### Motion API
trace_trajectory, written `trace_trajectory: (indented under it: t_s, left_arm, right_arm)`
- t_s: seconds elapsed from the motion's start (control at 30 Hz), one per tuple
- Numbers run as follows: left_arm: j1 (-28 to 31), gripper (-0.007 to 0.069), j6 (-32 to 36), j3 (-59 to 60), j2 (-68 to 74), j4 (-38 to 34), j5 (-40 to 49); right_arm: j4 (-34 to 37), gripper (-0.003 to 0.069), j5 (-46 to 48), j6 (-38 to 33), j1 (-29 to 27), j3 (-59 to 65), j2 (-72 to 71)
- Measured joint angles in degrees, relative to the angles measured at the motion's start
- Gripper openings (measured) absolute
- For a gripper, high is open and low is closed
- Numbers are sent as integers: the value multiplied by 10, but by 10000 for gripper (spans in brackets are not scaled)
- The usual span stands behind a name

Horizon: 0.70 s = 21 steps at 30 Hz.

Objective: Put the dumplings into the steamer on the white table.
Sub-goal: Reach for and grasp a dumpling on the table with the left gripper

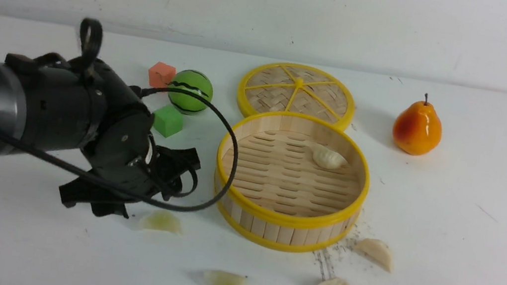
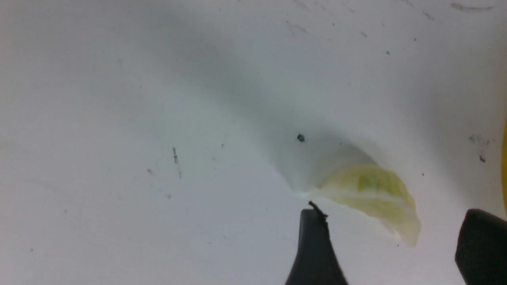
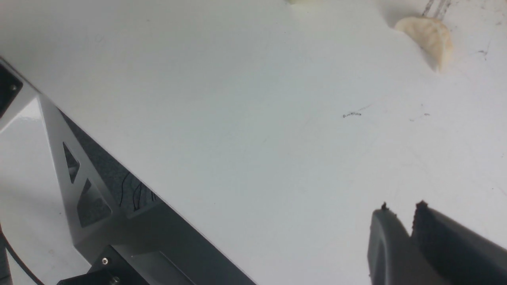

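Background and furniture. A white wall or panel [image 1: 273,12] spans the full width of the front view, its face marked by faint streaks and small dark specks. It meets the far edge of the white table [image 1: 467,194] along a straight horizontal line. The tabletop bears scuffs and fine scratches. Beyond its near edge, the right wrist view shows dark grey, speckled floor [image 3: 103,164] with thin dark cables [image 3: 138,198]. Lighting is pale and diffuse; shadows are soft-edged.
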Motion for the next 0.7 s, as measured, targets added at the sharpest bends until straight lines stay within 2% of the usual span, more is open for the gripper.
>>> trace_trajectory:
  t_s: [0.03,0.1,0.27,0.4,0.57,0.7]
  left_arm:
    - [7,454,37,-7,6,-26,0]
    - [10,454,68,-11,19,-53,1]
    - [10,454,85,-12,56,-87,-2]
    - [10,454,78,-12,79,-95,-23]
    - [11,454,14,-13,91,-88,-76]
    - [11,454,1,-14,91,-77,-93]
  right_arm:
    - [0,95,-1,-3,0,0,0]
    - [0,95,-8,-5,0,0,0]
    - [0,95,-14,-17,0,0,0]
    - [0,95,-15,-18,0,0,0]
    - [0,97,-14,-18,0,0,0]
    - [0,96,-10,-18,0,0,0]
